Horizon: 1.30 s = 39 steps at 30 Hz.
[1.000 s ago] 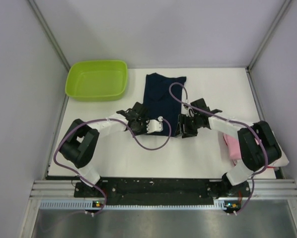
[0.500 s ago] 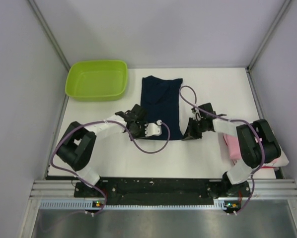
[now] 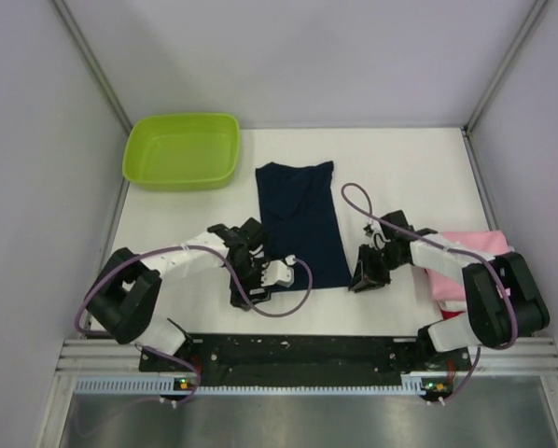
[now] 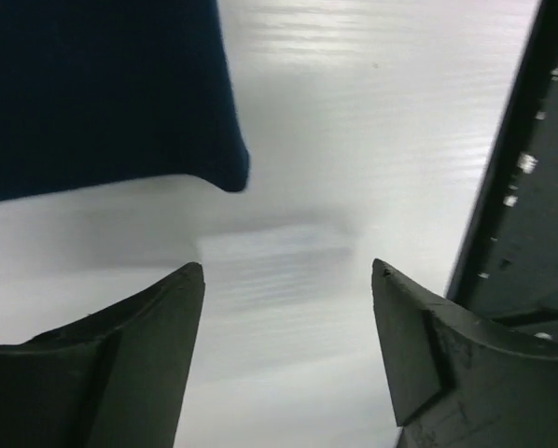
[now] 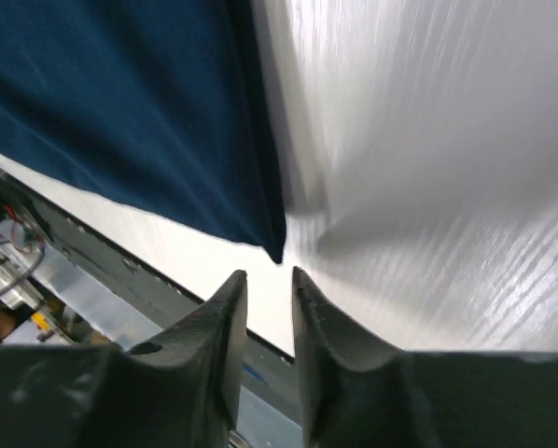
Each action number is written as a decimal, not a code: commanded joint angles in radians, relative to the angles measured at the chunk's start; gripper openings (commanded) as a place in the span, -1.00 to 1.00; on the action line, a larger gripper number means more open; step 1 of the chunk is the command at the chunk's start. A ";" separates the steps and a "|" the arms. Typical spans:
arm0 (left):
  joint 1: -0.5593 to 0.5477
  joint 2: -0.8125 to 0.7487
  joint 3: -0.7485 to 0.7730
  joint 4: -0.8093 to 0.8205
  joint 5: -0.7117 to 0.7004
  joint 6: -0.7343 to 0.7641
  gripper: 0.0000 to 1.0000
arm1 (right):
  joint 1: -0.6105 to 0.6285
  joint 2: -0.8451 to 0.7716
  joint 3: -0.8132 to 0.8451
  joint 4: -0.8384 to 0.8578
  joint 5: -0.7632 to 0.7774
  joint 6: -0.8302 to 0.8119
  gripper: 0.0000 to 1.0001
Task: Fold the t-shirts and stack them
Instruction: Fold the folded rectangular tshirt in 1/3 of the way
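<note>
The navy shirt (image 3: 298,219) lies on the tabletop (image 3: 400,168) as a long narrow strip. Its long axis runs from the near edge toward the far edge, leaning slightly left at the far end. Both arms sit at its near end, one on each side. The left end effector (image 3: 260,273) is just beside the near-left corner and the right end effector (image 3: 366,277) is just beside the near-right corner. Neither arm is clearly nearer.

In the left wrist view the left end effector (image 4: 288,271) stands wide and holds nothing. The shirt's corner (image 4: 102,93) lies ahead of it and off to the left, apart from both fingers. In the right wrist view the right end effector (image 5: 268,275) is narrow, only a slit, with nothing in it. The shirt's corner (image 5: 139,112) lies just beyond its tips and up to the left.

The coming move likely turns on the shirt's side edges, farther toward its far end. Each arm would leave its own corner and move up toward the far part of the shirt, the near hem staying where it is. The pink stack (image 3: 470,252) lies to the right, partly under the right arm, so that arm looks better placed for stacking.
</note>
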 commanded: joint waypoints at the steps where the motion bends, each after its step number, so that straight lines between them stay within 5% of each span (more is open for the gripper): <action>1: 0.019 -0.073 0.054 -0.166 0.064 -0.063 0.57 | 0.014 -0.065 0.014 -0.115 0.025 -0.042 -0.29; 6: 0.232 -0.058 0.273 -0.117 0.106 -0.169 0.59 | 0.005 -0.027 0.239 -0.131 0.117 -0.142 -0.10; 11: 0.260 0.099 0.407 0.076 0.151 -0.324 0.06 | -0.021 0.191 0.506 0.051 0.165 -0.249 -0.08; 19: 0.262 0.269 0.501 0.146 0.084 -0.273 0.38 | -0.032 0.521 0.816 0.093 0.087 -0.341 -0.04; 23: 0.260 0.321 0.517 0.129 0.085 -0.243 0.36 | -0.032 0.595 0.845 0.092 0.030 -0.321 -0.04; 30: 0.262 0.354 0.530 0.047 0.105 -0.188 -0.17 | -0.031 0.626 0.799 0.084 -0.022 -0.338 -0.23; 31: 0.262 0.349 0.528 0.050 0.104 -0.184 -0.33 | -0.032 0.627 0.798 0.084 -0.009 -0.340 -0.43; 33: 0.262 0.348 0.533 0.060 0.101 -0.189 -1.00 | -0.032 0.621 0.792 0.084 0.008 -0.338 -0.83; 35: 0.262 0.357 0.559 0.034 0.120 -0.186 -1.00 | -0.032 0.610 0.787 0.084 0.010 -0.338 -1.00; 39: 0.262 0.345 0.612 0.026 0.127 -0.226 -1.00 | -0.043 0.572 0.776 0.084 0.012 -0.343 -1.00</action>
